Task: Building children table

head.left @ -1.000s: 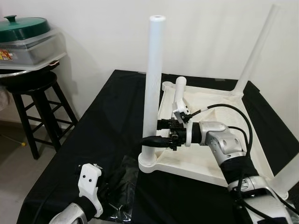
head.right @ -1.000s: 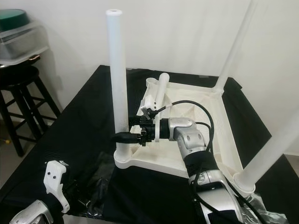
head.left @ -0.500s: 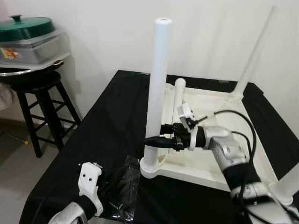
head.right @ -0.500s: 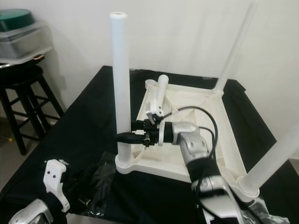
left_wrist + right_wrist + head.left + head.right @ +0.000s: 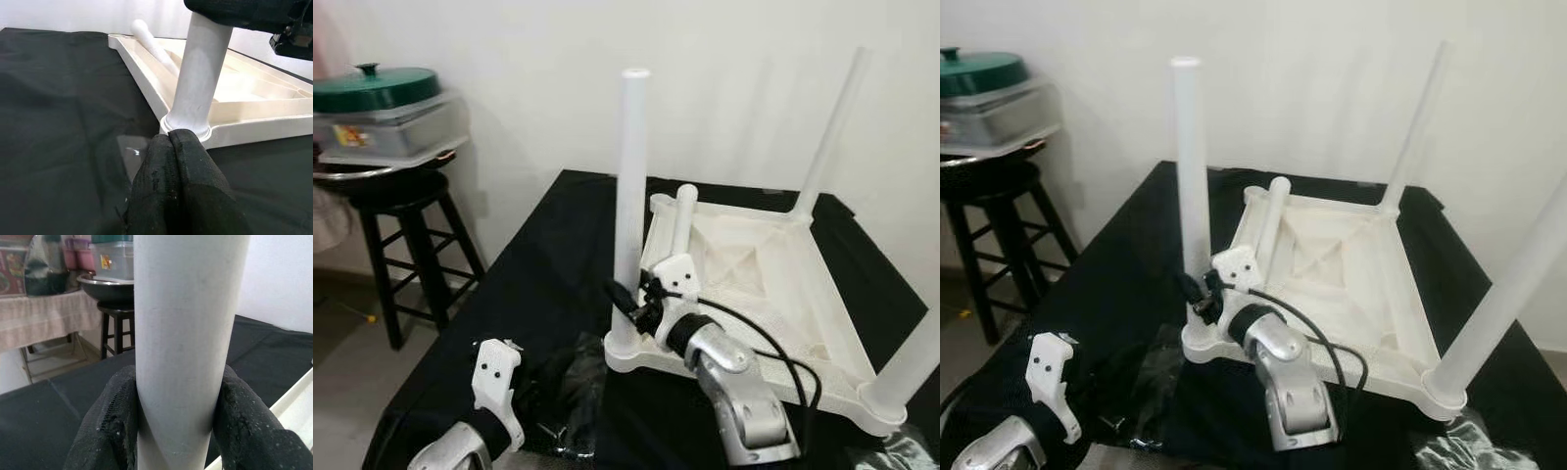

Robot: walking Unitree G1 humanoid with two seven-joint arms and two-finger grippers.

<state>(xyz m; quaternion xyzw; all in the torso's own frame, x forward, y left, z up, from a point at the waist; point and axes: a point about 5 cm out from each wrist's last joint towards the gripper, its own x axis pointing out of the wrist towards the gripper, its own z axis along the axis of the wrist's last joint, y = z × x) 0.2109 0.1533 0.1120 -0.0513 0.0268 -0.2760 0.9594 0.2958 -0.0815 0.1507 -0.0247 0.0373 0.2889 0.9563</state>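
Upturned on a black-clothed surface [image 5: 529, 294]: a white plastic children's table [image 5: 754, 284], underside up, ribbed and shallow like a tray, smooth and matte. Upright in three corner sockets: round white tube legs, one at the near left corner [image 5: 628, 206], one at the far right corner [image 5: 827, 132], one at the near right corner [image 5: 1503, 294]. Loose inside the tray along its left edge: a fourth leg [image 5: 682, 220], tilted, rounded end toward the far left corner.

Clamped around the lower part of the near left leg: the right gripper [image 5: 628, 302], silver arm reaching in from the near edge with a black cable looping off it. Plain in the right wrist view: both black, grainy fingers [image 5: 117, 421] pressed against either side of the pale tube, touching it. Beyond it there, a dark wooden stool [image 5: 115, 328] bearing a metal bowl and stacked containers.

Low by the near left corner of the surface: the left gripper [image 5: 178, 181], its white bracket seen from the head. In the left wrist view, the two fuzzy black fingers pressed flat together, holding nothing, aimed at the round socket collar at the base of the same leg, with crinkled clear plastic [image 5: 129, 152] lying on the cloth just ahead.

Left of the surface in the head views: the stool [image 5: 401, 245] with a clear tub and green lid [image 5: 377, 86].
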